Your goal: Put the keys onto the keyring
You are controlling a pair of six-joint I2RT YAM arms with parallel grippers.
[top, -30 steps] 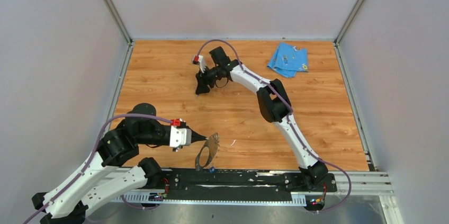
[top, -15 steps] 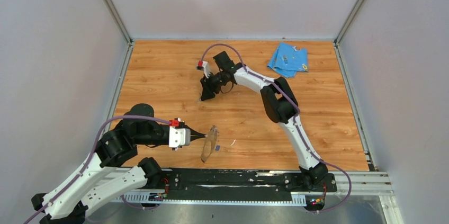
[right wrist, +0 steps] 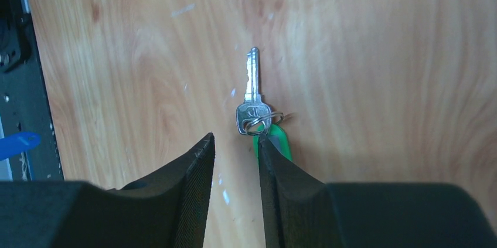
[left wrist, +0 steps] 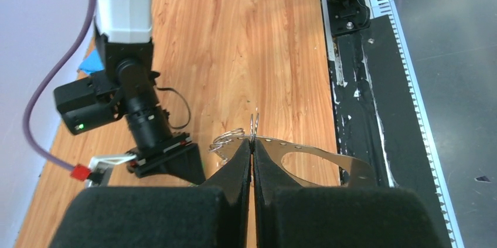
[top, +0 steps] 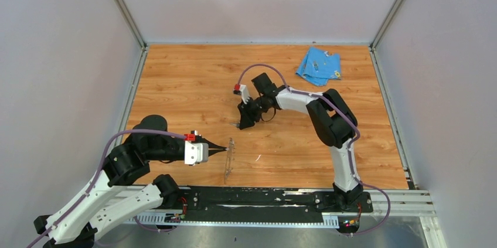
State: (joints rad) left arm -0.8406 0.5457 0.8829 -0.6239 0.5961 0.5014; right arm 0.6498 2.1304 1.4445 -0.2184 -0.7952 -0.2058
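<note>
My left gripper (left wrist: pixel 253 142) is shut on the keyring (left wrist: pixel 319 155), a flat grey metal loop with small holes, held above the table near the front rail. From above, the keyring (top: pixel 227 158) shows edge-on at the left gripper (top: pixel 223 150). A silver key (right wrist: pixel 251 92) lies on the wood, joined by a small wire ring to a green head (right wrist: pixel 281 141) that my right finger half covers. My right gripper (right wrist: pixel 235 138) hovers just short of it, open, with bare wood between its fingers. A small blue piece (right wrist: pixel 14 143), possibly the other key, hangs from the keyring.
A light-blue cloth (top: pixel 319 65) lies at the far right of the wooden table (top: pixel 176 84). The black front rail (top: pixel 275 198) runs along the near edge under both arm bases. Grey walls close in the sides and back.
The right arm has come right and nearer, down over the green-headed key, with its jaws narrowing. The left gripper has turned the keyring until it stands edge-on from above.
</note>
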